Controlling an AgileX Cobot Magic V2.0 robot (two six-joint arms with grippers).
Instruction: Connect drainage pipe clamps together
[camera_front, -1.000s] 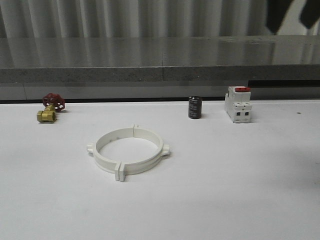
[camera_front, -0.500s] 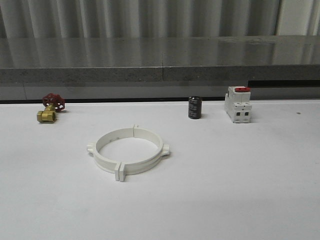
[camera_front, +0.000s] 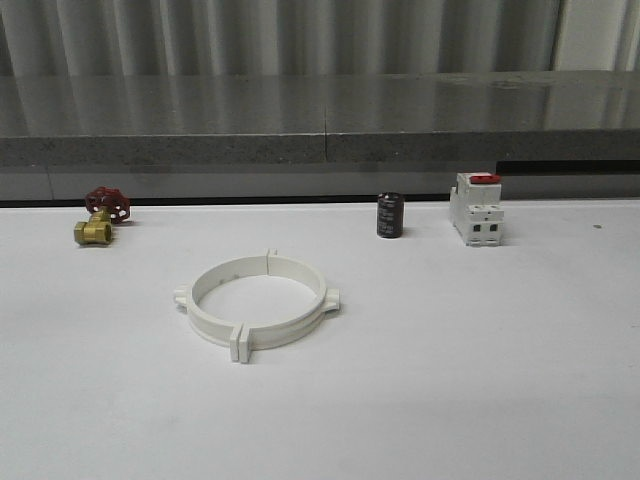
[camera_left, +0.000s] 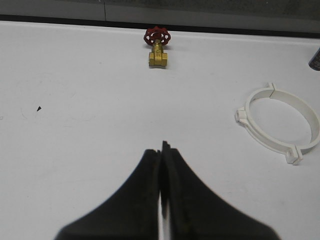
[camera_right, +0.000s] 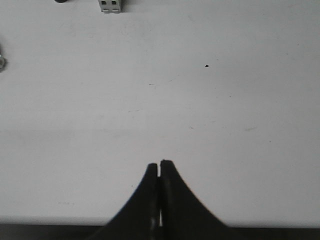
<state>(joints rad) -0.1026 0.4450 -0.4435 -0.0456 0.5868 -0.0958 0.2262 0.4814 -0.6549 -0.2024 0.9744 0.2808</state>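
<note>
The two white drainage pipe clamps (camera_front: 258, 305) lie flat on the white table, left of centre, joined end to end into one hoop with tabs at the front and back. The left wrist view has the same hoop (camera_left: 280, 122) off to one side of my left gripper (camera_left: 161, 148), well apart from it. That gripper is shut with nothing between its fingers. My right gripper (camera_right: 159, 163) is also shut and empty, hanging over bare table near the front edge.
A brass valve with a red handwheel (camera_front: 100, 216) sits at the back left. A black capacitor (camera_front: 390, 215) and a white breaker with a red switch (camera_front: 476, 208) stand at the back right. A grey ledge (camera_front: 320, 145) runs behind the table.
A dark shape at the top right corner of the front view earlier has gone. The hoop and the other objects have not moved.
</note>
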